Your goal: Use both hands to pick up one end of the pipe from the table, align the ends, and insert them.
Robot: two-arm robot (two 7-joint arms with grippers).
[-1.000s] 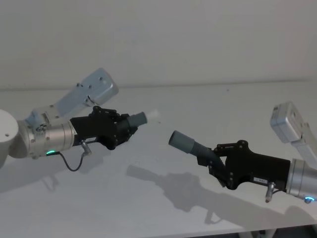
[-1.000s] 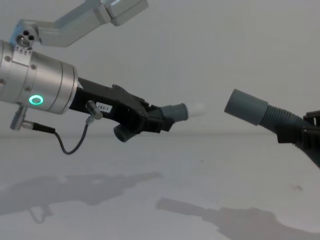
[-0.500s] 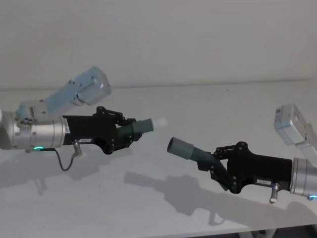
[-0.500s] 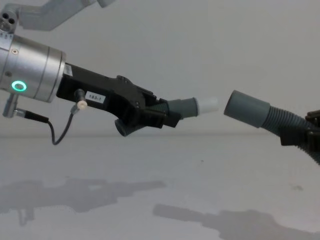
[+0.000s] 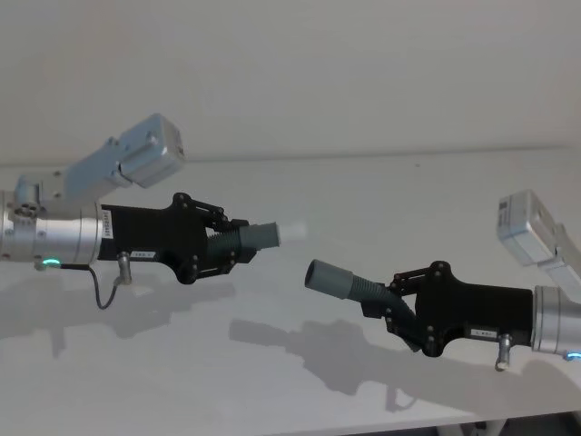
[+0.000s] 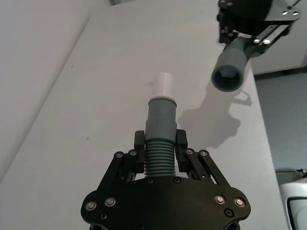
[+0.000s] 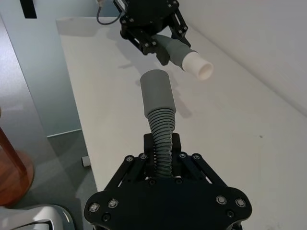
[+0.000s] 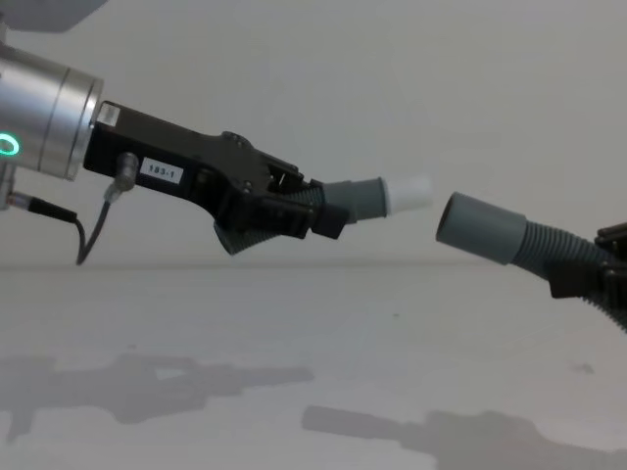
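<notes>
- Our left gripper (image 5: pixel 225 252) is clenched on the white-tipped pipe piece (image 5: pixel 259 236), which sticks out ahead of it, above the bench (image 5: pixel 381 186).
- The socket cuff (image 5: pixel 329 278) faces it, near but apart.
- Our right gripper (image 5: pixel 392 305) grasps the socket pipe piece (image 5: pixel 374 292) behind this cuff.

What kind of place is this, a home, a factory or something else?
Probably a robotics lab or test room: a white table against a bare wall, where the left gripper holds the white-tipped hose piece and the right gripper the socket hose piece.
</notes>
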